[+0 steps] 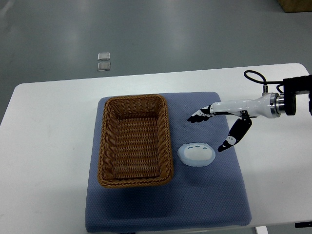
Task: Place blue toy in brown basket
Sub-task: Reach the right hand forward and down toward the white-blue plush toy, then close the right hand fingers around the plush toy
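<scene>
A pale blue oval toy (196, 154) lies flat on the blue mat (195, 204), just right of the brown wicker basket (134, 141), whose inside holds nothing. My right hand (210, 130) reaches in from the right edge and hovers above and to the right of the toy. Its fingers (200, 116) are spread wide, with the thumb (229, 142) pointing down close to the toy's right end, and nothing is in its grasp. The left arm is out of view.
The mat lies on a white table (44, 146). Two small clear squares (104, 61) sit on the grey floor beyond the table's far edge. A cardboard box corner (295, 6) shows at the top right.
</scene>
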